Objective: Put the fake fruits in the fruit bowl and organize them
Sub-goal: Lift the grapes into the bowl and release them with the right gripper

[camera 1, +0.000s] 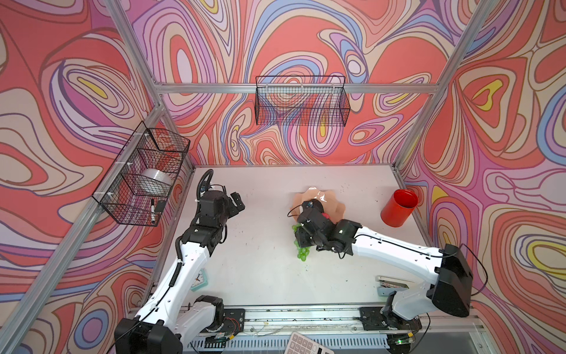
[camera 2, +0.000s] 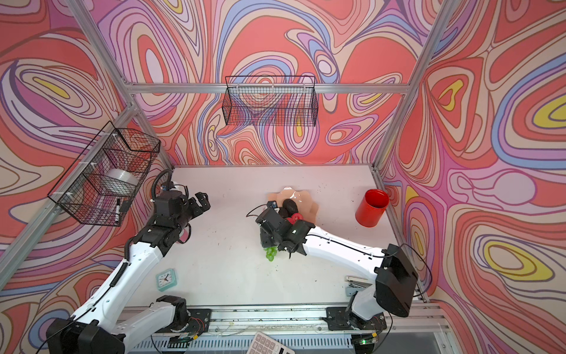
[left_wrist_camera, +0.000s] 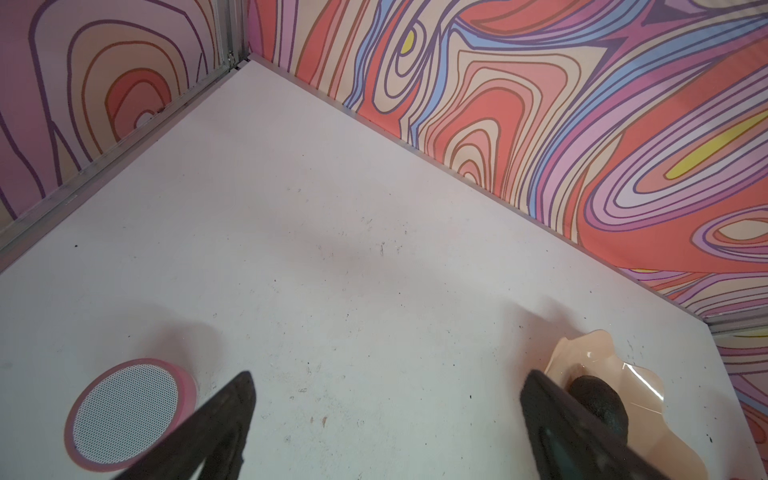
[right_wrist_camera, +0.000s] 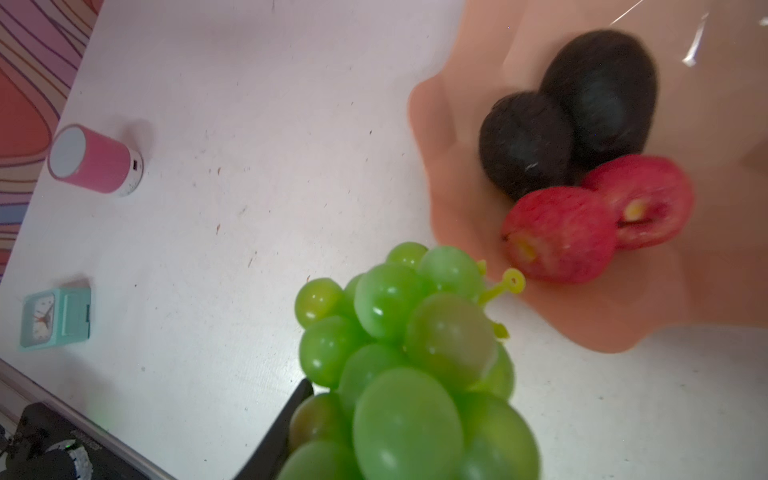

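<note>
My right gripper (camera 1: 301, 242) is shut on the bunch of green grapes (right_wrist_camera: 407, 361). One dark finger (right_wrist_camera: 291, 415) shows beside the bunch and the other is hidden by it. In both top views a few grapes (camera 2: 271, 253) stick out below the gripper, just in front of the peach-pink fruit bowl (camera 1: 335, 205). The bunch is held clear of the table. Inside the bowl (right_wrist_camera: 727, 270) lie two dark avocados (right_wrist_camera: 525, 143) (right_wrist_camera: 602, 91) and two red apples (right_wrist_camera: 557, 235) (right_wrist_camera: 648, 199). My left gripper (left_wrist_camera: 384, 399) is open and holds nothing, far left of the bowl above bare table.
A red cup (camera 1: 399, 208) stands at the right wall. A pink speaker (right_wrist_camera: 95, 160) and a teal clock (camera 2: 166, 279) sit on the left side. A stapler (camera 1: 392, 283) lies near the right arm's base, a calculator (camera 1: 303, 343) at the front. Wire baskets (camera 1: 301, 101) hang on the walls.
</note>
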`<state>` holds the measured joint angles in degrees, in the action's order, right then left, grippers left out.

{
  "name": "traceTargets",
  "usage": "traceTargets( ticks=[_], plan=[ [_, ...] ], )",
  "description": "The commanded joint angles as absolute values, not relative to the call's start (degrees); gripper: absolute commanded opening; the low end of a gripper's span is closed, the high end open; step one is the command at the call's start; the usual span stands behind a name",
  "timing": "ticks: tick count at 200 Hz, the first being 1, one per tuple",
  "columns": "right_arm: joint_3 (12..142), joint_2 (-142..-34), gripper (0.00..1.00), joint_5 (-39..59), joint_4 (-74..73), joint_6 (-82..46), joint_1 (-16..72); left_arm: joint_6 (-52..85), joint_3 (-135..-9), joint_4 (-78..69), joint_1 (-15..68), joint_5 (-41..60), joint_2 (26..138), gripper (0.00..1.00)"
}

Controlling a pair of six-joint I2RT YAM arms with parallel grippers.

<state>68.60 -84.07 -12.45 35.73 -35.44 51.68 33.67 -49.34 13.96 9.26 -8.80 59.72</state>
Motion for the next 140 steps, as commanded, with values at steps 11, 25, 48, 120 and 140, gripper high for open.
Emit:
traceTargets(
  ticks=[11, 25, 48, 120, 140],
  plan=[
    [72.89, -82.27, 0.45, -13.03, 39.03, -27.34, 42.24, 33.61, -48.78, 16.24, 8.61, -8.80, 58.29, 1.00],
    [75.62, -83.16, 0.45, -12.36, 39.50, -24.39, 38.66, 33.59, -48.98, 16.58, 8.52, -8.63, 58.09, 1.00],
    [79.09, -85.02, 0.45, -11.15, 39.80, -20.17, 33.46, 33.26, -49.25, 17.27, 8.45, -8.74, 57.70, 1.00],
    [88.50, -94.98, 0.45, -11.95, 43.46, -10.35, 24.93, 33.15, -48.79, 17.76, 8.26, -8.56, 56.87, 1.00],
    [88.67, -97.61, 0.45, -11.60, 42.69, -9.04, 24.11, 33.14, -48.85, 17.76, 8.17, -8.59, 56.95, 1.00]
  ],
)
